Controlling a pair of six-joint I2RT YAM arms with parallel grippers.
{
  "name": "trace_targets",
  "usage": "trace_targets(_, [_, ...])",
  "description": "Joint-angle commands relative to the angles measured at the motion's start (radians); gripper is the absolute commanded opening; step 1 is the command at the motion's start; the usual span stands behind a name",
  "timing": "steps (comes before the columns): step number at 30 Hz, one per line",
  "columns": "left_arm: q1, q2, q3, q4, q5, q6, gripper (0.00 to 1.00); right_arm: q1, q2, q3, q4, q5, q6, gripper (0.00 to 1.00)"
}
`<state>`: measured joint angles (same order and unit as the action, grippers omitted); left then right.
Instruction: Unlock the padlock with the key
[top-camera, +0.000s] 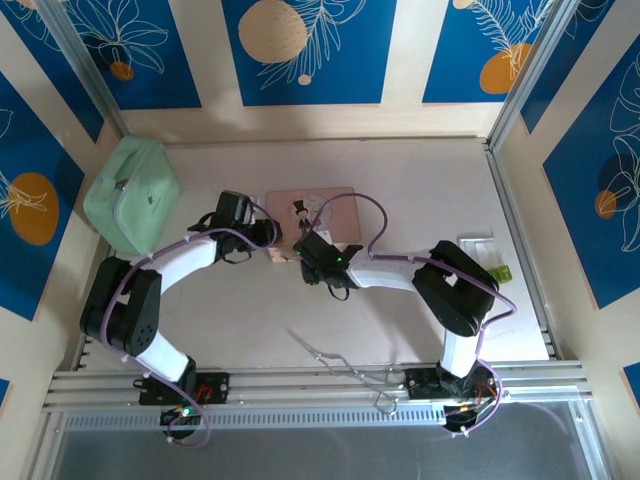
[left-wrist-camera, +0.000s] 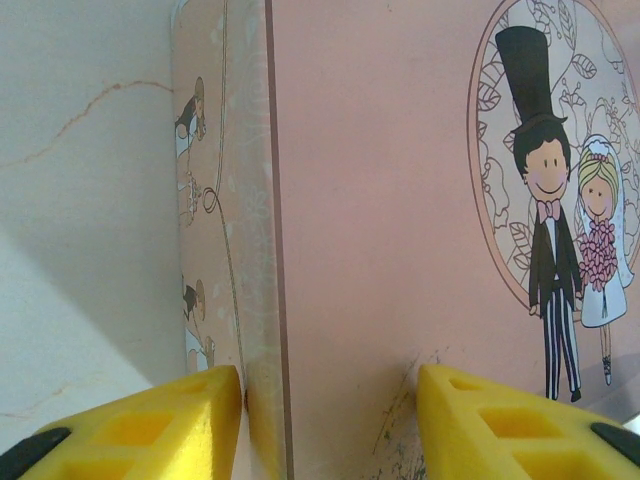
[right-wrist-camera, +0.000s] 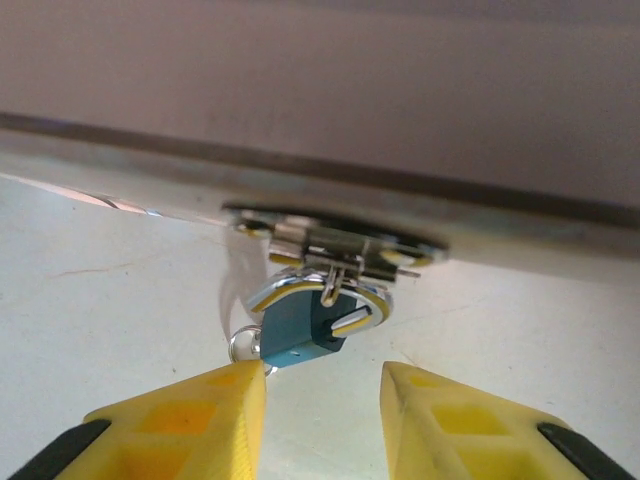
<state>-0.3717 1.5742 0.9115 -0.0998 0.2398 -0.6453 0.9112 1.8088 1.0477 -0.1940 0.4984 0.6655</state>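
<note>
Currently, operator, your right gripper (right-wrist-camera: 325, 375) has its jaws spread and clear of the padlock (right-wrist-camera: 298, 335). The padlock hangs just beyond the gap, at 12 o'clock from the fingertips, apart from both yellow fingers (right-wrist-camera: 200, 410). Its blue body is tilted. Its silvery shackle passes through the hasp (right-wrist-camera: 335, 240) on the wall of the pink box (top-camera: 335, 205). A small silvery ring (right-wrist-camera: 243, 345) shows at 9 o'clock of the padlock body, just beside one fingertip. Whether it belongs to a key, I cannot tell.

Your left gripper (left-wrist-camera: 330, 420) has its jaws standing apart, astride the box's edge. One finger lies against the side wall and the other in front of the lid with the bride-and-groom picture. Whether they clamp the box, I cannot tell.

From overhead, the box lies flat near the middle of the table (top-camera: 420, 180). Your left gripper is at its 8 o'clock corner. Your right gripper is at its 6 o'clock edge, where the padlock hangs. A green pouch (top-camera: 130, 195) lies at 9 o'clock of the box, well apart. A thin wire tool (top-camera: 320, 350) lies at 6 o'clock, near the arm bases.
</note>
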Motion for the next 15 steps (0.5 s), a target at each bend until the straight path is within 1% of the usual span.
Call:
trace_targets(1, [-0.003, -0.014, 0.024, -0.057, 0.006, 0.036, 0.49, 0.011, 0.02, 0.035, 0.01, 0.038, 0.013, 0.39])
trace_targets(3, [-0.003, -0.014, 0.025, -0.06, 0.01, 0.039, 0.48, 0.013, 0.032, 0.047, 0.003, 0.044, 0.023, 0.4])
trace_targets(6, [-0.003, -0.014, 0.026, -0.062, 0.009, 0.042, 0.48, 0.017, 0.06, 0.083, -0.028, 0.067, 0.04, 0.38])
trace_targets(11, [-0.003, -0.016, 0.019, -0.061, 0.013, 0.045, 0.47, 0.021, 0.078, 0.111, -0.048, 0.077, 0.057, 0.39])
trace_targets(15, [-0.003, -0.017, 0.018, -0.067, 0.009, 0.05, 0.47, 0.023, 0.103, 0.145, -0.114, 0.112, 0.082, 0.33])
